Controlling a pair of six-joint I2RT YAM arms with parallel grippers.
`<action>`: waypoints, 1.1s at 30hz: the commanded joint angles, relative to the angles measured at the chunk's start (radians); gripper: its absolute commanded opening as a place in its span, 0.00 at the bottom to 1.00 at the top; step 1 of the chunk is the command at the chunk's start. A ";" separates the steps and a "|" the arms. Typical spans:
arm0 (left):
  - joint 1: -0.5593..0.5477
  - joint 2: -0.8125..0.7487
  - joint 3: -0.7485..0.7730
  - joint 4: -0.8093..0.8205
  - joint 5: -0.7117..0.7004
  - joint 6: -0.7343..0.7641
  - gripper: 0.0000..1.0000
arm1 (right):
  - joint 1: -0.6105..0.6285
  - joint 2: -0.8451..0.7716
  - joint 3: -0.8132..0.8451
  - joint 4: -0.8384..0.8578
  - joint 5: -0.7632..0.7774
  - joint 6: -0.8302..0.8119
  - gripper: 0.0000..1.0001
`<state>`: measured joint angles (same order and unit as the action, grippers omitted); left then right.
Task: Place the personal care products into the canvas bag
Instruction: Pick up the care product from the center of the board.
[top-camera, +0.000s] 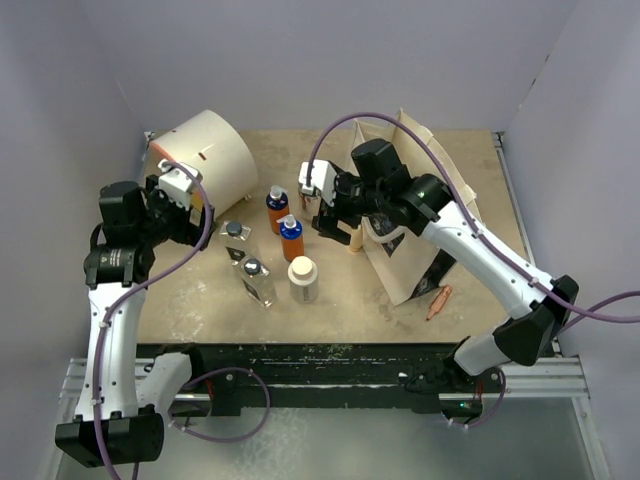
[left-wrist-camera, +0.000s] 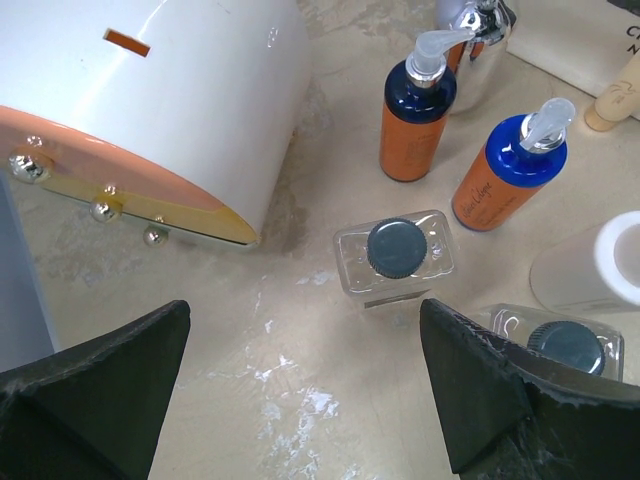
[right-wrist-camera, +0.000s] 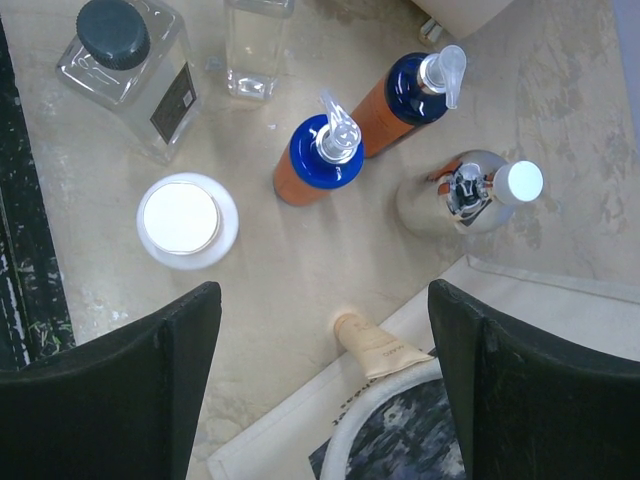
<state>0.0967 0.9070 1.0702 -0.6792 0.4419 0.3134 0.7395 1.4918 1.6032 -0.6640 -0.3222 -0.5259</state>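
Left tool (left-wrist-camera: 305, 330) points down at a clear bottle (left-wrist-camera: 393, 250), right tool (right-wrist-camera: 322, 320) beside the canvas bag (top-camera: 410, 280) (both spread).

Six bottles (right-wrist-camera: 320, 160) (right-wrist-camera: 405, 95) (right-wrist-camera: 450, 195) (right-wrist-camera: 187, 220) (right-wrist-camera: 130, 75) (right-wrist-camera: 255, 50), one canvas bag (top-camera: 410, 275), one drum (top-camera: 215, 155), one cone (top-camera: 355, 238), one stick (top-camera: 438, 302)

This looks like a robotics lab test cell, not a home. Plain pale lilac-grey partition walls (top-camera: 300, 60) box in a mottled beige stone-patterned desk (top-camera: 330, 315) on three sides. Two white-and-black jointed robot arms (top-camera: 105, 320) (top-camera: 490, 262) are bolted to a silver aluminium rail frame (top-camera: 560, 372) at its near edge, and purple cables (top-camera: 605, 316) loop loosely off them.
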 joint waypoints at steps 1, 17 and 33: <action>-0.003 -0.037 0.018 0.010 0.022 -0.019 0.99 | -0.002 0.008 0.028 0.026 0.006 0.002 0.85; -0.002 -0.073 -0.001 0.012 -0.003 -0.010 0.99 | -0.001 0.054 0.055 0.130 0.098 0.157 0.80; 0.032 -0.104 -0.031 0.027 0.005 -0.018 0.99 | 0.000 0.090 0.042 0.270 0.159 0.254 0.76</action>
<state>0.1070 0.8169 1.0477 -0.6819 0.4385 0.3065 0.7395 1.5665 1.6119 -0.4603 -0.1478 -0.3195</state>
